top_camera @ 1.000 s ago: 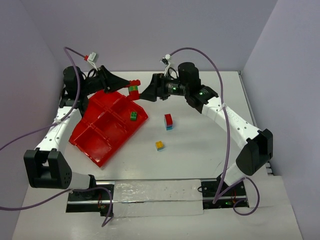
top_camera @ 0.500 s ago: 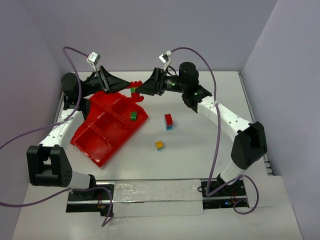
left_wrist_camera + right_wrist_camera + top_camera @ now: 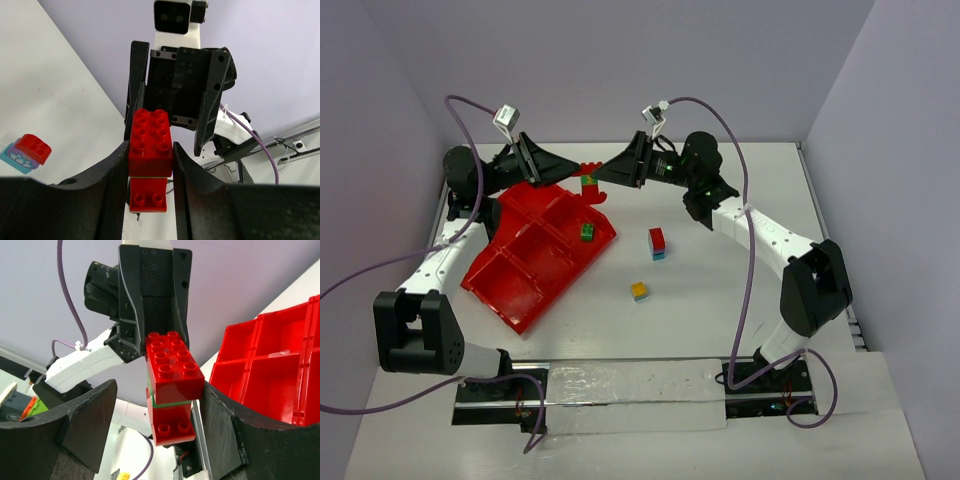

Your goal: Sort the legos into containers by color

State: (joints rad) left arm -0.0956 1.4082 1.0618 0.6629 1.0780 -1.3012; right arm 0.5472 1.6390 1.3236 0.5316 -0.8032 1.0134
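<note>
1. Nearest the arm bases, we see a small yellow-topped brick [image 3: 639, 291] lying alone on the white table [image 3: 740, 330], well apart from the tray.
2. Just beyond it stands a red-over-teal cube [image 3: 658, 243], also on the bare table, to the right of the tray and apart from the yellow-topped brick.
3. To the left lies the glossy red tray [image 3: 505, 275], set askew to the table's edges, with one corner pointing toward the cube. A green brick [image 3: 587, 231] rests in the compartment at that corner.
4. Past the tray's far side, both arms meet tip to tip above the table. Between them we find a red-green-red stack [image 3: 151, 136], a red brick over a thin green layer and a second red brick, held clear of the surface.
5. The left gripper [image 3: 150, 147] is clamped on this stack. Its two fingers press the opposite sides of the upper red brick, while the lower red brick hangs below them.
6. The right gripper [image 3: 157, 390] faces it with jaws spread. The stack sits between its fingers, close against one, and we see a clear gap to the other. We cannot tell whether the near finger touches the brick.
</note>
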